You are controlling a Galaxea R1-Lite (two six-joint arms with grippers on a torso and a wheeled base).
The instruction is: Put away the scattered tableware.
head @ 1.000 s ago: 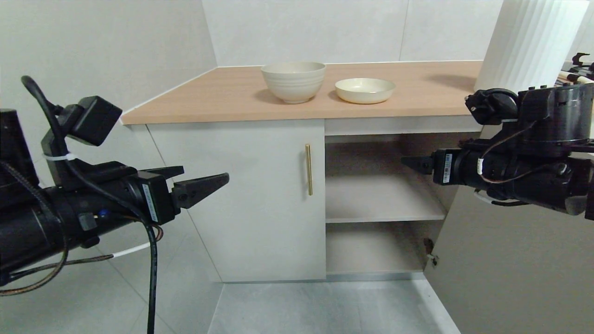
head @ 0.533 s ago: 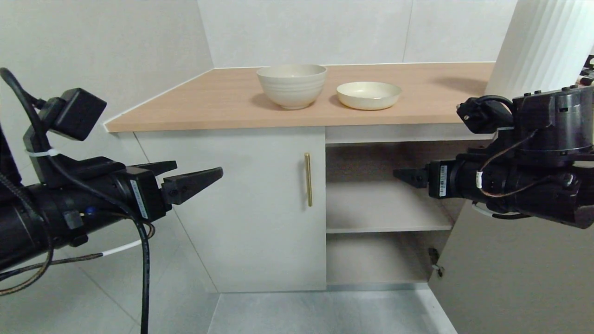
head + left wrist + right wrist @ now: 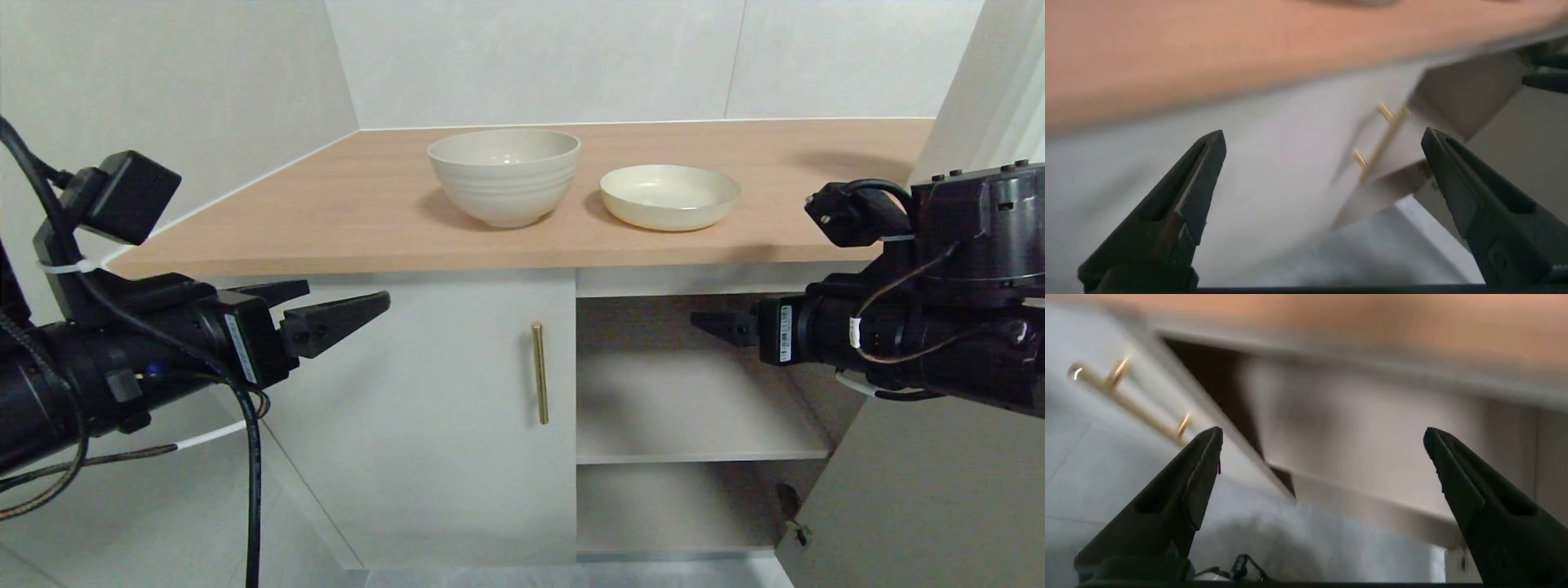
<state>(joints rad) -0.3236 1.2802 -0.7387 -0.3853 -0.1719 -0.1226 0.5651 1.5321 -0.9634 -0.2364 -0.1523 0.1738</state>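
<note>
approach step, nothing gripped yet - bowl (image 3: 504, 175) and shallow dish (image 3: 669, 196) sit side by side on the counter (image 3: 326, 220), above the open cupboard shelf (image 3: 694, 408). left gripper (image 3: 347, 294) and right gripper (image 3: 1321, 437) are both spread wide, empty, below counter level. next move probably calls for lifting an arm to a rim. wrist views are blurred - cupboard door (image 3: 898, 506) is cut off.

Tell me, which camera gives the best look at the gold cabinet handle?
The head view: the gold handle stands whole and upright on the closed door. Both wrist views catch it slanted and blurred.
</note>
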